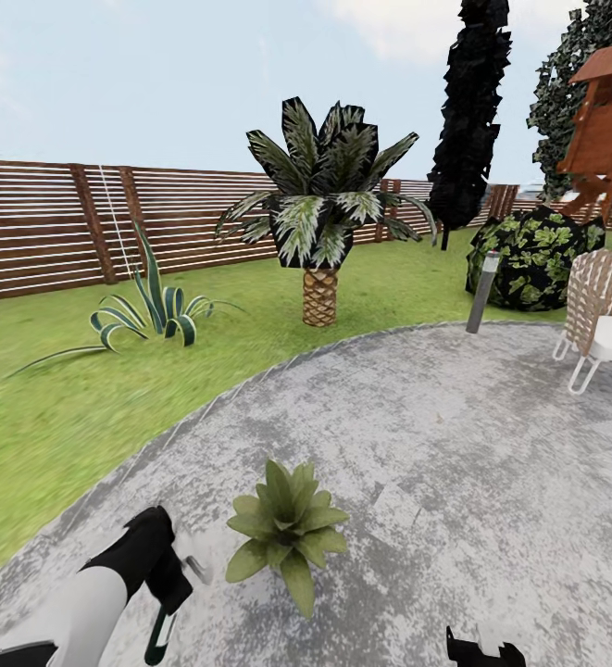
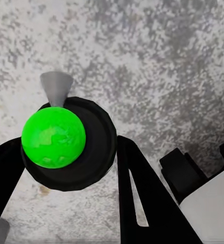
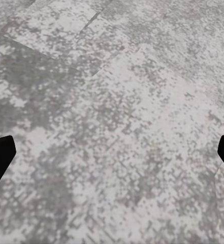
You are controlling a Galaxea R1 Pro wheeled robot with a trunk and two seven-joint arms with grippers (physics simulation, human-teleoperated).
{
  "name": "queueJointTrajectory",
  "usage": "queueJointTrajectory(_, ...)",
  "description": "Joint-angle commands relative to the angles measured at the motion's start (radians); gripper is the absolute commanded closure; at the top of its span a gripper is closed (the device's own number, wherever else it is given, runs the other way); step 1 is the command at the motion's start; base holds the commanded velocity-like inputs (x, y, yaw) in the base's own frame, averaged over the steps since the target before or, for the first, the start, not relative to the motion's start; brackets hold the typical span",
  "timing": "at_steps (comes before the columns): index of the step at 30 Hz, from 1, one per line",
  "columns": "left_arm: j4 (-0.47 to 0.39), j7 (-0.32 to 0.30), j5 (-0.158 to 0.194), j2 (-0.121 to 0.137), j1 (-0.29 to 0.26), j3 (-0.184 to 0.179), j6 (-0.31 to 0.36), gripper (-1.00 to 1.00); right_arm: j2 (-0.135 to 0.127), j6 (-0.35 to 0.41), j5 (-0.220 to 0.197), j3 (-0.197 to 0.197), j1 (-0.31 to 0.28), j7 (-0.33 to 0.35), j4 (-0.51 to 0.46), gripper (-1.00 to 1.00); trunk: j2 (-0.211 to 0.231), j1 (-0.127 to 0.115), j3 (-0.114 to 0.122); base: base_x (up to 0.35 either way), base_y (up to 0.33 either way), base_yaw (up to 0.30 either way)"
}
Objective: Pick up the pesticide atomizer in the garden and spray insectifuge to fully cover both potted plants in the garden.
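Grey speckled paving [image 1: 454, 435] carries one potted plant [image 1: 287, 533]; just beside it the left gripper [image 2: 66, 168] pinches the pesticide atomizer [image 2: 66, 140], nozzle forward. Spraying appears in hand, with no specks discernible on the leaves; next, aim the nozzle at the plant. Right gripper [image 3: 112, 152] fingers are spread over bare paving.

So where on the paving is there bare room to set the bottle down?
The grey paving is bare between the potted plant, the bollard lamp and the white chair. It is crowded at the plant's left side, where the left end effector holds the atomizer.
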Motion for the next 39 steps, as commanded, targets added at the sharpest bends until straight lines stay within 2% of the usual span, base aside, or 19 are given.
queueJointTrajectory(1, -0.001, -0.005, -0.006, -0.002, 0.005, 0.007, 0.005, 1.0, 0.0, -0.004, 0.011, -0.005, -0.001, -0.005, 0.002, -1.0, 0.0, 0.0, -0.001, 0.0, 0.0, 0.0)
queueJointTrajectory(7, 0.0, -0.001, -0.007, -0.003, 0.017, 0.008, 0.006, 1.0, 0.001, -0.004, 0.011, -0.004, -0.001, -0.005, 0.002, -1.0, 0.0, 0.0, -0.001, 0.162, 0.0, 0.0)
queueJointTrajectory(15, -0.013, -0.011, -0.009, 0.001, 0.006, 0.008, 0.01, 1.0, 0.001, -0.004, 0.012, -0.004, -0.001, -0.004, 0.002, -1.0, 0.0, 0.0, -0.001, 0.169, 0.0, 0.0)
queueJointTrajectory(17, -0.017, -0.012, -0.03, -0.003, -0.01, 0.009, 0.015, 1.0, 0.001, -0.004, 0.012, -0.004, -0.001, -0.003, 0.002, -1.0, 0.0, 0.0, -0.001, 0.006, 0.0, 0.0)
queueJointTrajectory(18, -0.017, -0.013, -0.063, -0.007, -0.034, 0.009, 0.016, 1.0, 0.0, -0.004, 0.012, -0.005, -0.001, -0.003, 0.002, -1.0, 0.0, 0.0, -0.001, 0.002, 0.0, 0.0)
queueJointTrajectory(19, -0.017, -0.029, -0.093, -0.012, -0.048, 0.009, 0.016, 1.0, 0.0, -0.004, 0.012, -0.005, -0.001, -0.003, 0.002, -1.0, 0.0, 0.0, -0.001, 0.0, 0.0, 0.0)
queueJointTrajectory(22, -0.02, -0.125, -0.153, -0.022, -0.082, 0.009, 0.011, 1.0, 0.001, -0.004, 0.012, -0.004, -0.001, -0.003, 0.002, -1.0, 0.0, 0.0, -0.001, 0.0, 0.0, 0.0)
queueJointTrajectory(24, -0.02, -0.152, -0.2, -0.032, -0.11, 0.009, 0.013, 1.0, 0.001, -0.004, 0.012, -0.004, -0.001, -0.003, 0.002, -1.0, 0.0, 0.0, -0.001, 0.0, 0.0, 0.0)
queueJointTrajectory(25, -0.019, -0.156, -0.213, -0.033, -0.113, 0.009, 0.014, 1.0, 0.001, -0.004, 0.012, -0.004, -0.001, -0.003, 0.002, -1.0, 0.0, 0.0, -0.001, 0.0, 0.0, 0.0)
queueJointTrajectory(31, -0.006, -0.153, -0.23, -0.022, -0.103, 0.004, 0.001, 1.0, 0.001, -0.004, 0.012, -0.004, -0.001, -0.003, 0.002, -1.0, 0.0, 0.0, -0.001, 0.0, 0.0, 0.0)
queueJointTrajectory(33, -0.002, -0.152, -0.231, -0.02, -0.08, 0.004, -0.003, 1.0, 0.001, -0.004, 0.012, -0.004, -0.001, -0.003, 0.002, -1.0, 0.0, 0.0, -0.001, 0.0, 0.0, 0.0)
queueJointTrajectory(35, -0.002, -0.148, -0.233, -0.026, -0.049, 0.006, -0.004, 1.0, 0.002, -0.004, 0.012, -0.004, -0.001, -0.003, 0.002, -1.0, 0.0, 0.0, -0.001, 0.0, 0.0, 0.0)
queueJointTrajectory(39, -0.012, -0.12, -0.228, -0.04, -0.028, 0.012, -0.002, 1.0, 0.003, -0.004, 0.012, -0.004, -0.001, -0.002, 0.003, -1.0, 0.0, 0.0, -0.001, 0.0, 0.0, 0.0)
